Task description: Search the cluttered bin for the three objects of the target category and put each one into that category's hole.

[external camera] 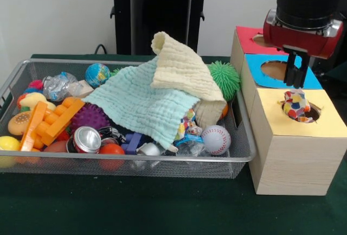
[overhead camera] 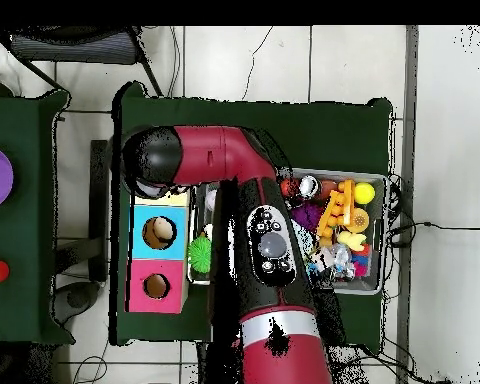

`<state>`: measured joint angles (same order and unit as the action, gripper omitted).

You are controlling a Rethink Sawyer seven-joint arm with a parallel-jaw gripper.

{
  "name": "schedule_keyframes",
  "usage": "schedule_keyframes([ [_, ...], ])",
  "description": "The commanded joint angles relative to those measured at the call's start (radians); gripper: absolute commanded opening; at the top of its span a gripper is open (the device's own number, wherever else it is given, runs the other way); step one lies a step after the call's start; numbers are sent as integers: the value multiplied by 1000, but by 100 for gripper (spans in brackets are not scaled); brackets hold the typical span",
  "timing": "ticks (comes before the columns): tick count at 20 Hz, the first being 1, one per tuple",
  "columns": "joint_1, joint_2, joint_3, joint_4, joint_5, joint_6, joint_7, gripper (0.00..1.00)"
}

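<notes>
Above the yellow-topped pale wood box (external camera: 295, 137), the black end effector (external camera: 296, 81) hangs with fingers closed, just over a polka-dotted white fabric piece (external camera: 295, 105) sitting in its round hole (external camera: 310, 113).

We see a mint-green waffle cloth (external camera: 143, 105) draped mid-frame with a cream waffle cloth (external camera: 184, 75) lying over its upper right. Lower left sit orange plastic blocks (external camera: 51, 122), a purple spiky ball (external camera: 89, 116) and a red can (external camera: 85, 139); a baseball (external camera: 216, 139) rests lower right.
</notes>
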<state>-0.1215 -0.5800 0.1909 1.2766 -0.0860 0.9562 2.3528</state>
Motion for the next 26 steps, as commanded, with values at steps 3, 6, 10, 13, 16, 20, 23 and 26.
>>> schedule_keyframes([
  [3, 9, 53, 37, -11, -75, -41, -75, 0],
  [6, 20, 77, 40, -22, -83, -35, -71, 0],
  [10, 32, 108, 35, -10, -90, -71, -49, 0],
  [13, 35, 125, 33, -5, -90, -98, -39, 0],
  [16, 38, 143, 27, -32, -88, -93, -31, 0],
  [20, 43, 152, 25, -28, -75, -106, -16, 0],
  [23, 46, 154, 23, -26, -71, -109, -11, 0],
  [26, 55, 89, 14, 18, -61, -85, 0, 0],
])
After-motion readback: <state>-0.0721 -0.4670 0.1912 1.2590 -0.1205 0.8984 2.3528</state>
